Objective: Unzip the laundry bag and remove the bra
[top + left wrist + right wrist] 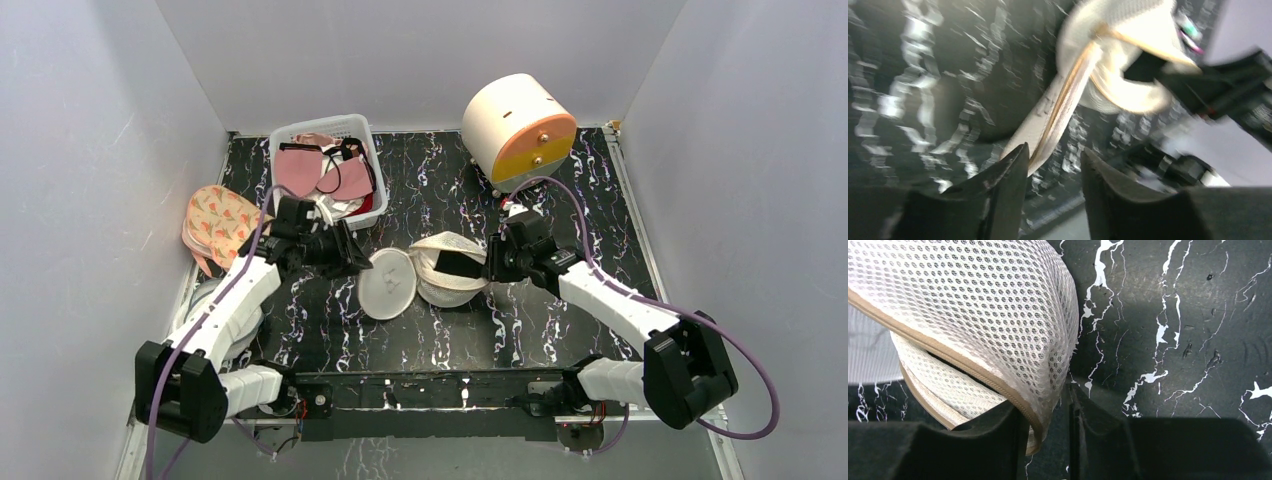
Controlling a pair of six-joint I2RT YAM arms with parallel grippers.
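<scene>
White mesh trimmed in tan lies mid-table: the laundry bag [452, 292] sits unzipped, its round flap [387, 283] folded out to the left. The right gripper [490, 266] is slightly open at the bag's right-hand wall, with fabric loose between its fingers. The left gripper [352, 258] hangs released beside the flap, whose edge reaches between its spread fingers. Unzipping looks done and removal is the step in hand. Whether a dark shape [462, 265] in the mouth is the bra is unsure. Next, the left gripper likely must reach inside and pinch the bra while the right anchors the bag.
</scene>
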